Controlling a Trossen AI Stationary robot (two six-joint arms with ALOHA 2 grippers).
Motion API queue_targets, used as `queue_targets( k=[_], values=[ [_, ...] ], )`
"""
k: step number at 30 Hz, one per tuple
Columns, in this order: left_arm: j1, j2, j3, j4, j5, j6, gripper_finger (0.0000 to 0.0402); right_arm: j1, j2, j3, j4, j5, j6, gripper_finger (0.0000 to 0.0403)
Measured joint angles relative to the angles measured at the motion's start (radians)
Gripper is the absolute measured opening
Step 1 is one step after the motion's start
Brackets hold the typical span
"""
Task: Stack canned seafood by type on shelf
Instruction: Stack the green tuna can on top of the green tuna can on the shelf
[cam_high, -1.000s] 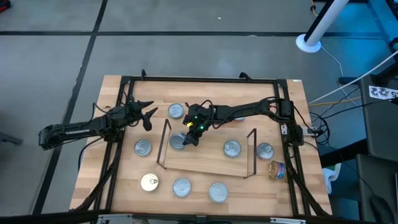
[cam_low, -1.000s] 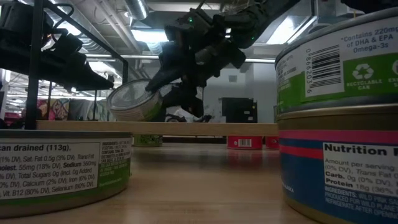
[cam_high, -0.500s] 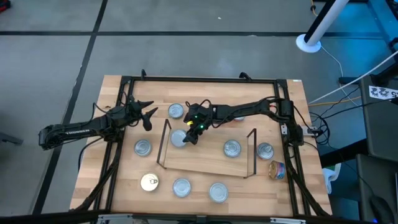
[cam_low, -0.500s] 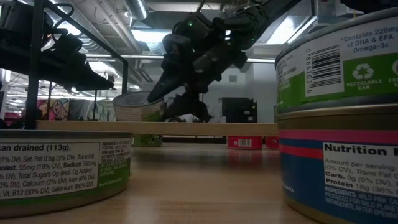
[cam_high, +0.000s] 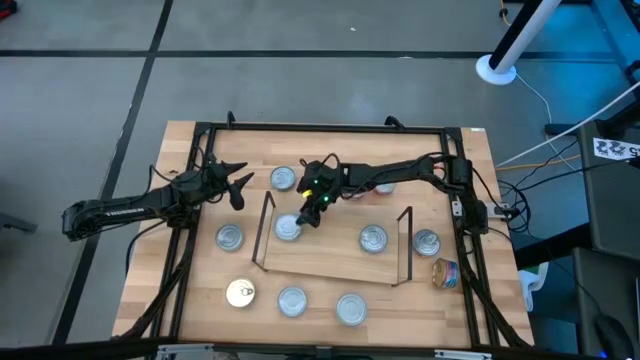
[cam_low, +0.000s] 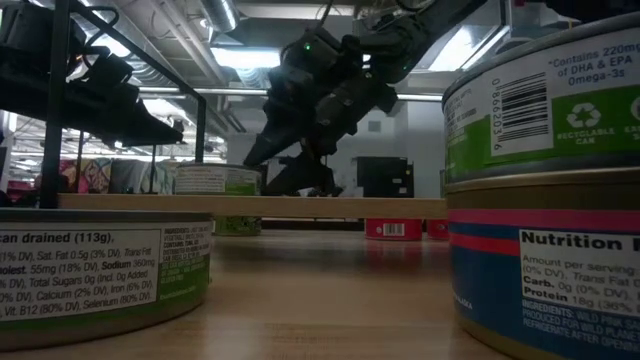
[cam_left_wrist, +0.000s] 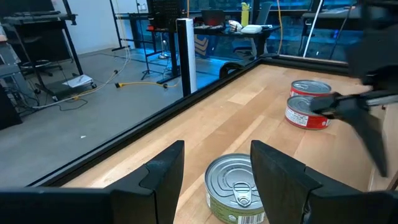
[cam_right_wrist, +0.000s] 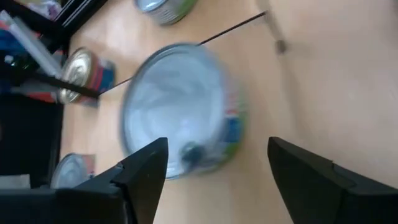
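A second ago the right hand (cam_high: 312, 212) gripped a tin tilted in the air above the shelf's left end; half a second ago the tin was nearly down. Now that tin (cam_high: 288, 228) sits flat on the shelf (cam_high: 335, 262), just inside its left wire upright (cam_high: 264, 232), and the hand has let go, its fingers (cam_right_wrist: 144, 171) spread apart and lifted up and back from the tin toward the far side of the surface (cam_high: 190, 290). In the low view the tin (cam_low: 218, 180) stands level on the board with the hand (cam_low: 300, 160) just above and beside it, not touching. In the right wrist view the tin (cam_right_wrist: 180, 109) lies between and beyond the two open fingers, blurred. The left hand (cam_high: 238, 186) has not moved: it hovers over the surface left of the shelf, fingers apart and empty, with another tin (cam_left_wrist: 236, 196) lying just ahead between its fingers (cam_left_wrist: 163, 180) on the surface. A second tin (cam_high: 373, 238) rests on the shelf near its right upright. Other tins lie about the surface: one (cam_high: 231, 237) left of the shelf, three (cam_high: 284, 179) behind it, a gold-topped one (cam_high: 240, 292) near the front left, two (cam_high: 292, 300) in front of the shelf, one (cam_high: 427, 242) right of it, and one on its side (cam_high: 446, 272) near the right edge.
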Motion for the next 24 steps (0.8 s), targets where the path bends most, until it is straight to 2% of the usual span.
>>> queue_targets(
  k=[10,19,24],
  values=[
    [0.0,0.0,0.005,0.005,0.014,-0.089,0.018,-0.066,-0.026,0.0,-0.065,0.0,-0.003,0.0273],
    [-0.001,0.0,0.073,0.004,0.056,-0.109,0.018,-0.077,-0.063,0.001,-0.067,0.0,-0.035,0.0273],
    [-0.001,0.001,0.103,-0.001,0.077,-0.206,0.018,-0.084,-0.093,0.001,-0.057,0.007,-0.056,0.0273]
  ],
)
